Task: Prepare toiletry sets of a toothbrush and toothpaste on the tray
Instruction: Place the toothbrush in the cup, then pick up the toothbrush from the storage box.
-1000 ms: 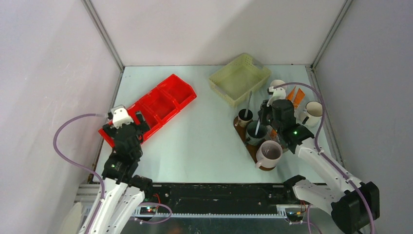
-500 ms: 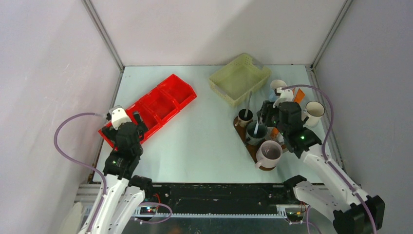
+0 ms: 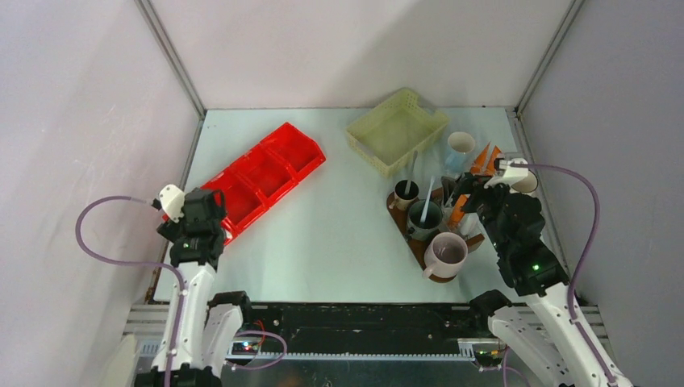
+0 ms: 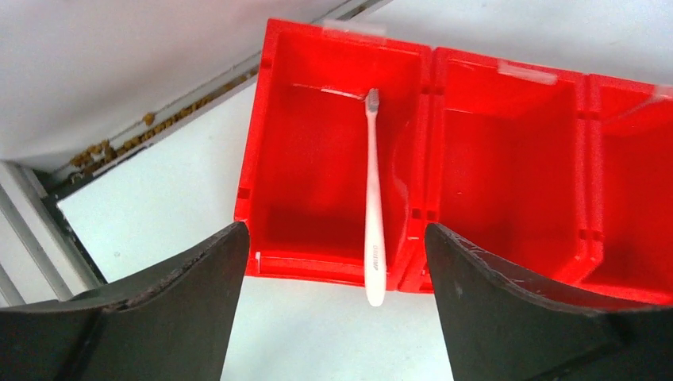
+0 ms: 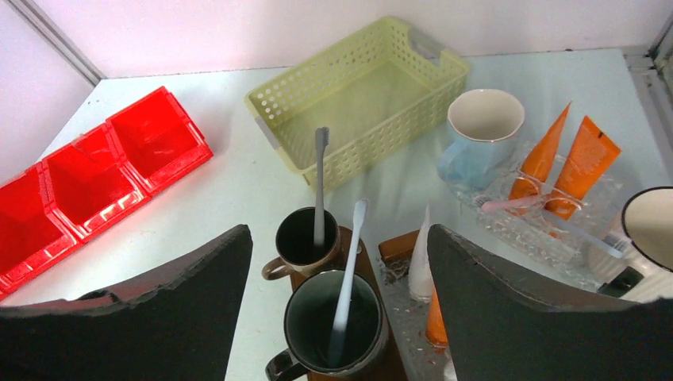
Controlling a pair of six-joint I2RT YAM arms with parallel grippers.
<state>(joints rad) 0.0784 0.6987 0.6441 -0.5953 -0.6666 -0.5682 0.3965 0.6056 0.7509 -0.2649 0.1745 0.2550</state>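
Observation:
The dark brown oval tray (image 3: 413,243) carries a small brown mug (image 5: 305,238) with a grey-headed toothbrush (image 5: 320,175), a dark green mug (image 5: 309,317) with a white toothbrush (image 5: 349,254), and a mauve mug (image 3: 446,252). A white toothpaste tube (image 5: 421,262) and an orange one (image 5: 435,321) stand just right of the green mug. My right gripper (image 5: 337,234) hangs open above these, holding nothing. My left gripper (image 4: 335,238) is open before the red bin (image 4: 333,159), where a white toothbrush (image 4: 373,198) lies over the end compartment's rim.
A pale yellow mesh basket (image 5: 357,95) sits at the back. A blue mug (image 5: 480,135), two orange tubes (image 5: 587,159) on a clear dish with a pink brush, and a white mug (image 5: 651,230) crowd the right side. The enclosure's walls are close.
My right gripper has opened and drawn back to the right from over the dark green mug, where the white toothbrush stands. The left arm has pulled back from the red bin.

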